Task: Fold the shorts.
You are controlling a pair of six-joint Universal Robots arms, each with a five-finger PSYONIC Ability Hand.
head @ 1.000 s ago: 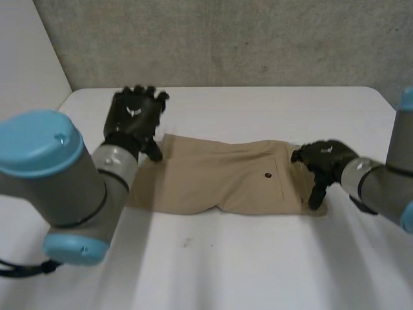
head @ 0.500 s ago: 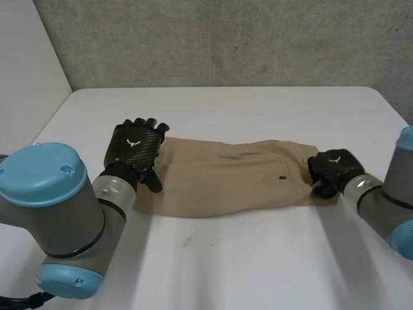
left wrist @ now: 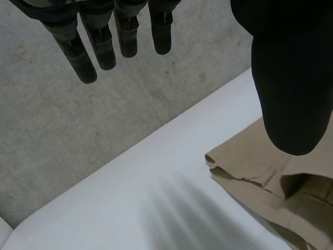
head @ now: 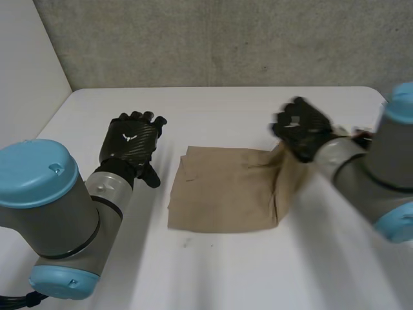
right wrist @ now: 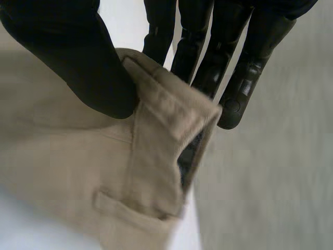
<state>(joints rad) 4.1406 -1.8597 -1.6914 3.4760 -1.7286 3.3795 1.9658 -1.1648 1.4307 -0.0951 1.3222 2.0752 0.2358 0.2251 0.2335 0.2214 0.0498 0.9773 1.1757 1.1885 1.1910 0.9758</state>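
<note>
The tan shorts (head: 222, 188) lie on the white table (head: 226, 110), their right part lifted and drawn over toward the left. My right hand (head: 303, 129) is above that raised end and pinches the waistband (right wrist: 166, 130) between thumb and fingers (right wrist: 208, 47). My left hand (head: 132, 139) hovers with straight fingers (left wrist: 99, 47) just left of the shorts' left edge (left wrist: 244, 166), holding nothing and apart from the cloth.
A grey wall (head: 226, 39) runs behind the table's far edge. Bare white tabletop (head: 258, 271) lies in front of the shorts and to their right.
My right hand closed on the shorts' right end, lifted it and carried it leftward, so the cloth now covers less width. The shorts' left end slid right, away from my left hand.
</note>
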